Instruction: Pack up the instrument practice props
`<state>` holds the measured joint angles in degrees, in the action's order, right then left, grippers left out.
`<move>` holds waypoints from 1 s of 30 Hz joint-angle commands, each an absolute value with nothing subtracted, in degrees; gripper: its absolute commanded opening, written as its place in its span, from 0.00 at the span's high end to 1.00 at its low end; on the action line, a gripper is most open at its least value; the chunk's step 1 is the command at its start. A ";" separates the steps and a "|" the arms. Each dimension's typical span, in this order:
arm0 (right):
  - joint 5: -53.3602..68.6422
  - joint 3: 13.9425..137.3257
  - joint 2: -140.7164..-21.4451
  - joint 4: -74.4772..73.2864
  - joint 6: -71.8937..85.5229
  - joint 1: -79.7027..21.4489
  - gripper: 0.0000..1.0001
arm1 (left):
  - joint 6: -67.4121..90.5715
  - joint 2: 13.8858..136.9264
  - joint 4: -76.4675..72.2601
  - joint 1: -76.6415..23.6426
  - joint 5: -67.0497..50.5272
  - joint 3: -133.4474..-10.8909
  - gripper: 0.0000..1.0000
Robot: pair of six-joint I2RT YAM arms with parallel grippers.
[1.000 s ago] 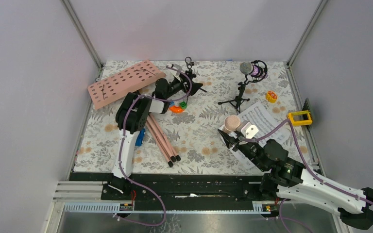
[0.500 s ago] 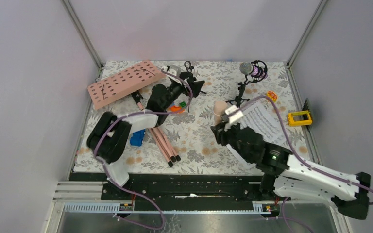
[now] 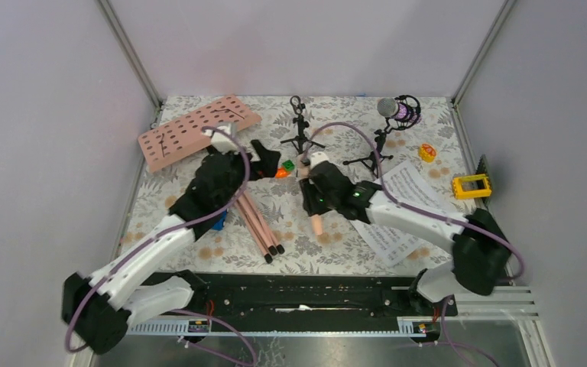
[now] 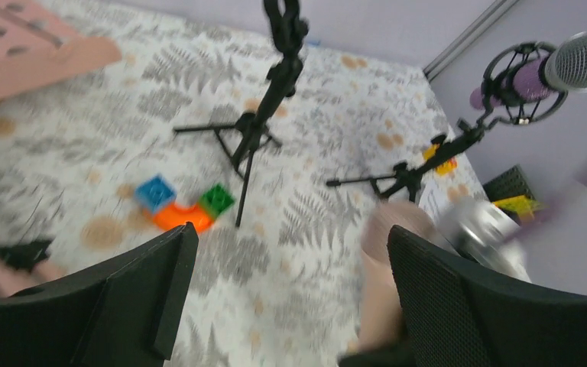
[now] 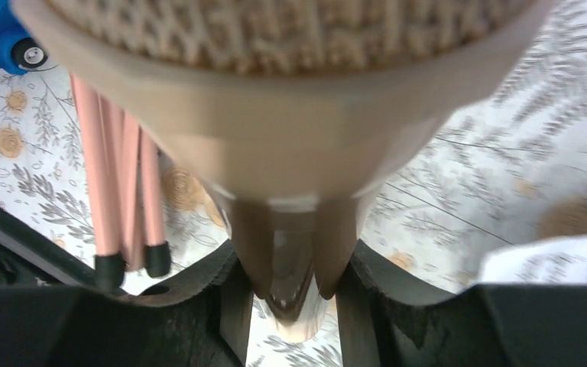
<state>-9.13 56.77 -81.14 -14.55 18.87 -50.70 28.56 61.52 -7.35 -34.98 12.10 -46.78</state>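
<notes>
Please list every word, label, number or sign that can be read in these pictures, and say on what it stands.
No text can be read anywhere.
On the white printed sheet-music pages: printed lines, too small to read.
On the small round yellow toy: a red marking, too small to read.
</notes>
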 commanded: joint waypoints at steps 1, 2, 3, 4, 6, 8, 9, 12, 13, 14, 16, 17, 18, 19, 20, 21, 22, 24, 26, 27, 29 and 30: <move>-2.27 64.28 -90.64 -11.43 26.08 -50.71 0.77 | 30.53 49.65 12.96 -35.16 12.17 -45.39 0.01; -2.62 65.27 -92.85 -10.87 27.80 -50.64 0.75 | 29.27 47.52 16.66 -35.16 12.90 -45.85 0.01; -2.58 65.94 -94.76 -9.80 29.63 -50.46 0.74 | 27.95 45.30 19.89 -35.10 14.10 -46.40 0.01; -2.10 66.19 -96.56 -8.33 31.91 -50.25 0.74 | 26.48 43.27 22.69 -35.15 15.44 -46.94 0.01; -1.58 66.61 -99.89 -5.57 34.99 -49.98 0.73 | 24.02 39.40 27.28 -35.16 19.27 -47.36 0.01; -1.21 67.78 -103.67 -3.85 36.72 -49.86 0.72 | 22.06 35.90 28.85 -35.16 22.37 -46.66 0.01; -1.17 68.77 -105.43 -3.45 37.20 -49.80 0.71 | 21.61 34.39 29.13 -35.16 23.59 -46.02 0.01; -0.58 71.99 -110.67 -3.31 38.12 -49.76 0.68 | 21.00 31.44 28.76 -35.16 24.51 -43.59 0.01; -0.40 72.44 -112.07 -3.26 38.65 -49.83 0.65 | 21.01 31.20 28.60 -35.16 24.30 -42.98 0.01; -0.56 72.38 -112.68 -2.82 39.28 -49.79 0.60 | 20.78 31.48 28.48 -35.16 24.00 -43.09 0.01; -1.15 71.12 -113.02 -0.79 40.91 -49.81 0.49 | 20.13 32.79 28.24 -35.16 24.02 -43.40 0.01; -1.47 70.46 -113.13 0.44 41.34 -49.79 0.46 | 19.98 33.55 28.15 -35.16 24.18 -43.42 0.01; -1.61 69.88 -113.22 1.80 41.54 -49.76 0.44 | 19.89 34.44 28.15 -35.16 24.18 -43.49 0.01; -1.59 69.76 -113.33 2.03 41.46 -49.78 0.42 | 19.82 35.28 28.35 -35.16 23.64 -43.65 0.01; -1.33 69.78 -113.44 2.09 41.32 -49.83 0.40 | 19.76 36.01 28.56 -35.16 23.33 -43.82 0.01; -0.70 69.87 -113.46 2.05 41.00 -49.79 0.38 | 19.76 36.60 28.73 -35.16 22.54 -43.97 0.01; -0.24 69.99 -113.47 2.06 40.72 -49.81 0.36 | 19.75 37.04 28.88 -35.16 22.20 -44.09 0.01; -0.16 69.98 -113.03 1.83 40.33 -49.76 0.33 | 19.67 37.22 28.99 -35.16 21.99 -44.21 0.01; -0.11 69.45 -111.53 1.32 39.82 -49.81 0.31 | 19.76 36.70 28.94 -35.16 22.56 -44.13 0.01; -0.51 69.11 -110.46 0.85 39.56 -49.82 0.29 | 19.89 36.27 29.00 -35.16 22.97 -44.04 0.01; -2.04 68.47 -106.90 -0.43 38.28 -49.83 0.27 | 20.08 35.25 28.86 -35.16 23.63 -43.91 0.01; -2.99 68.26 -105.31 -1.79 37.57 -49.78 0.27 | 20.16 34.88 28.91 -35.16 23.91 -43.80 0.01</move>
